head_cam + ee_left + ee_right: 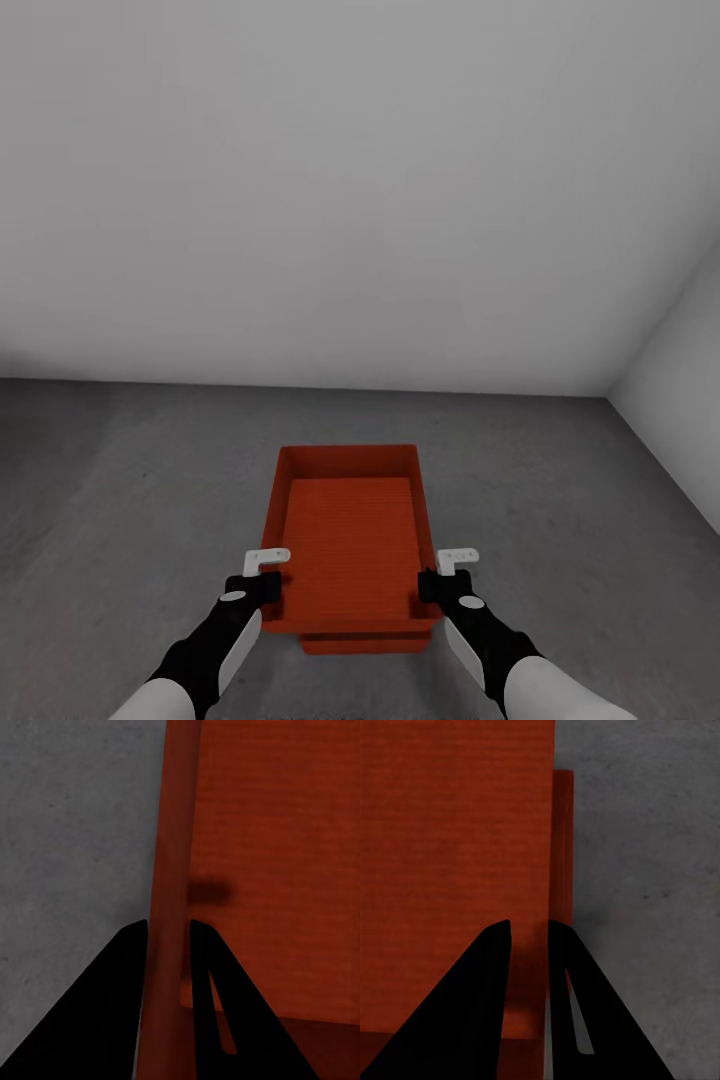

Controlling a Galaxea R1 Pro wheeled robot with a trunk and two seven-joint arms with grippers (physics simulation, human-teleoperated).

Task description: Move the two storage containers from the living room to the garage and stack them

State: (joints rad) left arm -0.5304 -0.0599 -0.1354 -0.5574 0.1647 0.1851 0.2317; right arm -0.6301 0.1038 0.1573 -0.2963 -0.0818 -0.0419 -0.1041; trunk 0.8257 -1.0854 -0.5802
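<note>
In the head view a red-orange storage container (350, 530) hangs low between my two arms, open top up and nothing inside. Under its near end a strip of the second container (362, 642) peeks out, standing on the dark grey floor (120, 500). I cannot tell whether the upper bin rests on the lower one or hovers just above it. My left gripper (268, 590) is shut on the upper bin's left wall (171, 855), a finger on each side. My right gripper (432, 585) is shut on its right wall (556, 855) the same way.
A plain pale grey wall (350, 200) rises a short way beyond the bins. A second pale wall (680, 400) closes the right side, meeting the first in a corner. Grey floor spreads to the left and right of the bins.
</note>
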